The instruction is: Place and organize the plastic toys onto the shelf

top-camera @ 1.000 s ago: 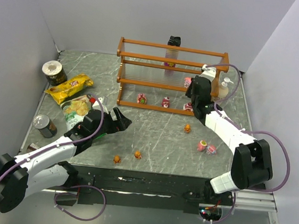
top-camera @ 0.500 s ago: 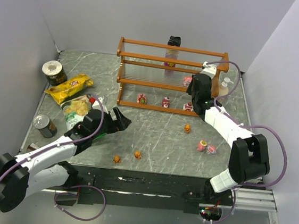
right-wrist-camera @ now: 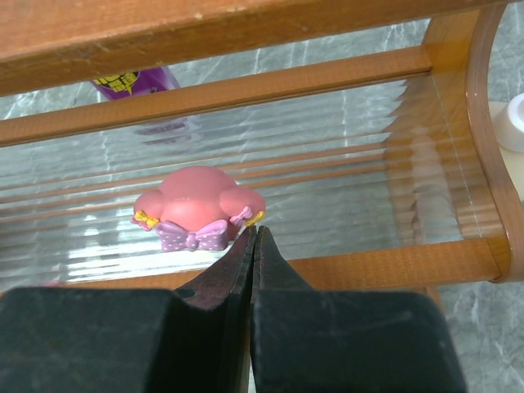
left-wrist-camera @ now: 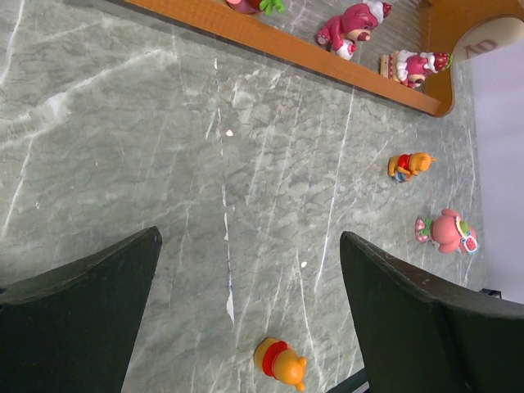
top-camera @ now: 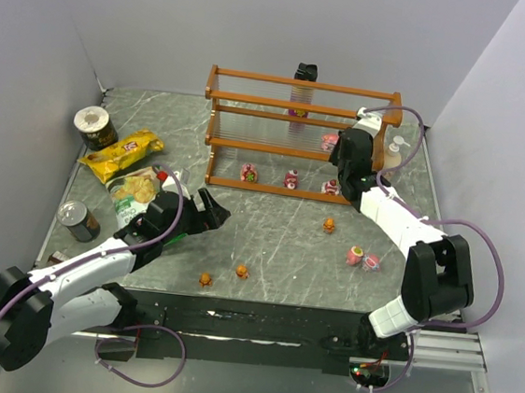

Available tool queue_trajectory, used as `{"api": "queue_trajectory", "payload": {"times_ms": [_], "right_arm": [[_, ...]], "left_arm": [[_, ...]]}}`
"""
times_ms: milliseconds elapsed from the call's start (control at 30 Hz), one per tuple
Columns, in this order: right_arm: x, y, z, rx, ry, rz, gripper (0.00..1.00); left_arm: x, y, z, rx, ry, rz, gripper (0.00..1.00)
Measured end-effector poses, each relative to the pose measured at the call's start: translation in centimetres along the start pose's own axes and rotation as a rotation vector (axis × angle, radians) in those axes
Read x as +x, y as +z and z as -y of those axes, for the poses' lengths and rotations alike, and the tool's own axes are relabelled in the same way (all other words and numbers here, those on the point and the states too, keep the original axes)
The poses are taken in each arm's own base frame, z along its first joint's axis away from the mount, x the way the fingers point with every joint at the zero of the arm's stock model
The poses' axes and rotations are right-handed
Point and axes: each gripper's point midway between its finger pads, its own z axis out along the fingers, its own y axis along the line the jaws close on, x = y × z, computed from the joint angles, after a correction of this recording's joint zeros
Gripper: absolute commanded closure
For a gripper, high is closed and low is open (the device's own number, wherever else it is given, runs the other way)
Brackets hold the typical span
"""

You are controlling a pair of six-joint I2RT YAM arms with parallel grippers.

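The shelf [top-camera: 297,134] stands at the back of the table. Three pink toys [top-camera: 292,179] sit on its bottom tier and one pink toy [top-camera: 329,143] on the middle tier. My right gripper [top-camera: 335,154] is shut and empty. In the right wrist view its tip [right-wrist-camera: 255,231] rests against the right side of that pink toy [right-wrist-camera: 196,213]. Three orange toys [top-camera: 241,271] and two pink ones [top-camera: 362,258] lie on the table. My left gripper [top-camera: 214,212] hangs open over the table, an orange toy [left-wrist-camera: 280,363] below its open jaws [left-wrist-camera: 250,237].
Two chip bags [top-camera: 121,154] and two cans [top-camera: 94,125] lie at the left. A white pump bottle [top-camera: 394,157] stands by the shelf's right end. A black object [top-camera: 305,71] sits behind the shelf. The table's front edge runs just below the orange toys.
The right arm's elbow has moved in slightly toward the shelf's right end, the shut gripper staying at the middle tier. The left arm has not moved.
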Motion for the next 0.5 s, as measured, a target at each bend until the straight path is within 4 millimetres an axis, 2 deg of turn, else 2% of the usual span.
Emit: {"api": "queue_trajectory", "payload": {"times_ms": [100,133,300,500], "right_arm": [[0.0,-0.3,-0.2,-0.017,0.003,-0.001,0.96],[0.0,-0.6,-0.2,-0.025,0.007,-0.001,0.92],[0.4,-3.7,-0.2,-0.100,0.034,-0.007,0.75],[-0.2,-8.0,-1.9,-0.234,0.057,0.008,0.45]], "left_arm": [[0.0,0.0,0.0,0.000,0.000,0.000,0.04],[0.0,0.0,0.0,0.000,0.000,0.000,0.04],[0.0,0.0,0.0,0.000,0.000,0.000,0.04],[-0.5,-0.5,0.5,0.018,0.000,0.017,0.04]]}}
